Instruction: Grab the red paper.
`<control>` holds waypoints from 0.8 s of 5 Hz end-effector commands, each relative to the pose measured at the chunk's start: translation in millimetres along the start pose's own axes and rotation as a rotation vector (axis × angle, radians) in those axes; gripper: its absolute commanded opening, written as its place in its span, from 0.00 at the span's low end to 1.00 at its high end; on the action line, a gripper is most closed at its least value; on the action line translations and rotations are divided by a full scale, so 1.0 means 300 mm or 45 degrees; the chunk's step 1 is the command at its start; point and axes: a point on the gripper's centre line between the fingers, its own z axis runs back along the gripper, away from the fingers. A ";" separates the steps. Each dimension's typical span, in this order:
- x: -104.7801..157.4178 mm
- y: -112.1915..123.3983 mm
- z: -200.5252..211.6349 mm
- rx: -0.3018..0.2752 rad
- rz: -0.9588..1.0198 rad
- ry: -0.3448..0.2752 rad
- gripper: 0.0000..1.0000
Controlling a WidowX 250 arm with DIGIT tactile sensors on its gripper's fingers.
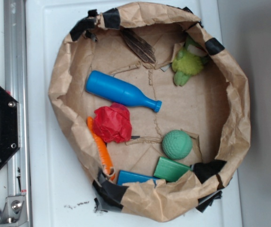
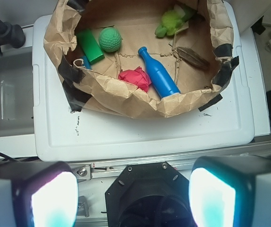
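The crumpled wad of red tissue paper (image 1: 113,123) lies on the floor of the shallow brown paper bag (image 1: 230,85), touching the blue plastic bottle (image 1: 122,91) on one side and the ridged orange strip (image 1: 101,150) on the other; the green textured ball (image 1: 177,144) sits apart. The gripper (image 2: 133,198) is spread wide, its two pads framing the wrist view, well back from the bag over the robot's base. The reach has not begun: next it must travel over the bag's rim and descend on the wad, clear of the bottle. No legible writing.
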 end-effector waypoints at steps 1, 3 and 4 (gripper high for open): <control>0.000 0.000 0.000 0.000 0.000 0.000 1.00; 0.235 0.080 -0.190 0.081 0.273 0.072 1.00; 0.335 0.099 -0.291 0.069 0.397 0.024 1.00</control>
